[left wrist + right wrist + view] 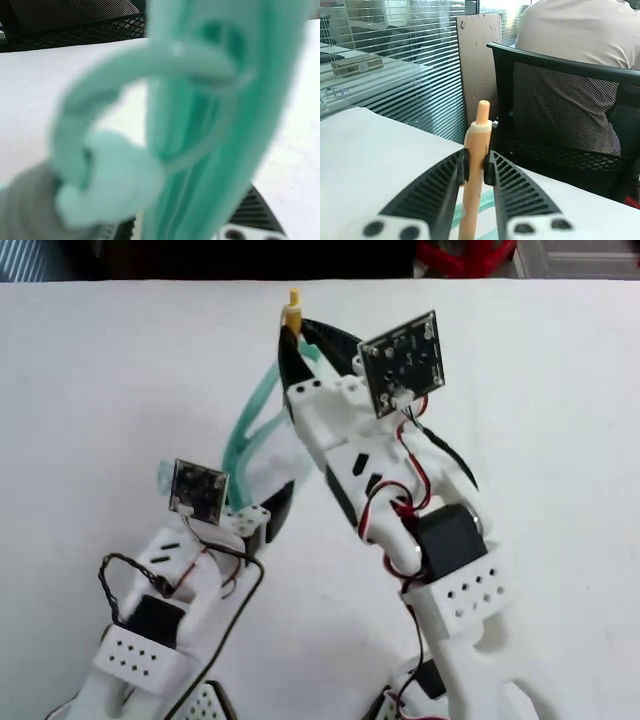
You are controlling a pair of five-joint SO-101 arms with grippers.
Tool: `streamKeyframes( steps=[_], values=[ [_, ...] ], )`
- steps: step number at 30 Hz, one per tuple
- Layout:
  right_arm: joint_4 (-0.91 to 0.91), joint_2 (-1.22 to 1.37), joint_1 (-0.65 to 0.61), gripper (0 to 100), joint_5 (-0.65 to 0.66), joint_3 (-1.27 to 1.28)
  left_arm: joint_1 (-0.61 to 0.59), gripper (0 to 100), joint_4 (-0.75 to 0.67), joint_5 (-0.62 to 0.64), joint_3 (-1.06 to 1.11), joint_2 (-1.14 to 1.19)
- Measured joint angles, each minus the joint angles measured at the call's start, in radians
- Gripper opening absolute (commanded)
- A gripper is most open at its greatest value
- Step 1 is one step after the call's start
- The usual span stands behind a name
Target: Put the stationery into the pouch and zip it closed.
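right wrist view: we are clenching our right gripper [476,161] on a pen [481,116] outside the pouch [245,435]; left gripper [270,512]: cannot tell.

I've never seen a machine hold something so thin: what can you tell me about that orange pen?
The pen is slim, pale orange and plastic-looking, with a rounded orange button on top and a cream collar below it. The right claw pinches it between two black ribbed fingers just under that collar. It runs in line with the fingers, its top sticking out past their tips. Its lower end is hidden, so the writing tip cannot be seen. The mint-green pouch sits just beneath it.
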Motion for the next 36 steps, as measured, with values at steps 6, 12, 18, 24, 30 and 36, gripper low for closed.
streamKeyframes(
  steps=[6,12,18,24,30,36],
  values=[
    [0.048,0.0,0.0,9.3,0.0,0.0,0.0,23,0.0,0.0,0.0,0.0],
    [0.149,0.0,0.0,23.2,0.0,0.0,0.0,23,0.0,0.0,0.0,0.0],
    [0.215,0.0,-0.029,20.2,0.083,-0.054,-0.002,23,0.0,0.0,0.0,0.0],
    [0.364,-0.002,-0.178,15.1,0.308,-0.166,-0.002,23,0.0,0.0,0.0,0.0],
    [0.522,0.074,-0.241,15.2,0.457,-0.272,-0.002,23,0.0,0.0,0.0,0.0],
    [0.608,0.204,-0.233,15.1,0.47,-0.549,-0.002,23,0.0,0.0,0.0,0.0]
  ],
)
